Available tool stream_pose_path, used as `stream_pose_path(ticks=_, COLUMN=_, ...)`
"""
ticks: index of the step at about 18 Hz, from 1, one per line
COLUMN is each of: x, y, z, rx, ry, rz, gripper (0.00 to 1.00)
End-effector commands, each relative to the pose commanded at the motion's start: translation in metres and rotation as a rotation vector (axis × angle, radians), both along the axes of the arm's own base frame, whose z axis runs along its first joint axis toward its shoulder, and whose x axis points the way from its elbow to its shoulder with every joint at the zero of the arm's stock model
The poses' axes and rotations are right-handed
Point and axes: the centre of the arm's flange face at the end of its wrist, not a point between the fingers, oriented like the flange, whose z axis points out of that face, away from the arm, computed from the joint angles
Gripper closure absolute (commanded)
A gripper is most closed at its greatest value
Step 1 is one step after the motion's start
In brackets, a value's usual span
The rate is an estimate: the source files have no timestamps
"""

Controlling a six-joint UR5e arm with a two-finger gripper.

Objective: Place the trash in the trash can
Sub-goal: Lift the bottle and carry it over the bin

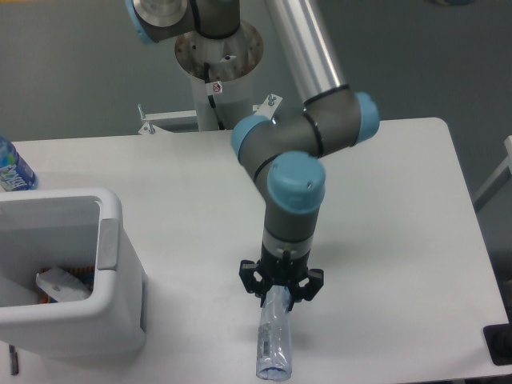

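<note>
Now crushed clear bottle (274, 342) hangs above table (400, 240); jaws clamped on its upper end.

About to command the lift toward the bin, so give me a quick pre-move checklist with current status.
1. Gripper positioned over the crushed bottle: ok, it sits at the bottle's upper end.
2. Grip closed firmly on bottle: ok, it hangs from the gripper.
3. Bottle off the table: ok.
4. Trash can upright and open: ok, at the left.
5. Room in the can: ok, only a few items at the bottom.
6. Uncrushed bottle out of the path: ok, behind the can at the far left edge.
</note>
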Motion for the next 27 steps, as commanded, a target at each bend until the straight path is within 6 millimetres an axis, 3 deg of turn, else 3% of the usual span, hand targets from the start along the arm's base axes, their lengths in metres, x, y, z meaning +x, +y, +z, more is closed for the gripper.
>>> stream_pose_path(ticks=5, x=-0.003, y=0.01, z=0.071, rx=0.195, ry=0.016, rz=0.06, gripper=0.49)
stream_pose_path(ticks=8, x=0.008, y=0.02, z=0.108, rx=0.286, ry=0.003, rz=0.071, gripper=0.49)
stream_pose_path(ticks=15, x=0.085, y=0.035, z=0.194, rx=0.434, ry=0.058, rz=0.008, gripper=0.49)
stream_pose_path(ticks=18, x=0.128, y=0.034, z=0.209, rx=0.451, ry=0.027, rz=-0.005, gripper=0.49)
stream_pose_path(ticks=21, x=0.186, y=0.04, z=0.205, rx=0.439, ry=-0.013, rz=-0.067, gripper=0.49)
stream_pose_path(ticks=27, x=0.248, y=0.041, z=0.197, rx=0.419, ry=-0.07, rz=-0.116, gripper=0.49)
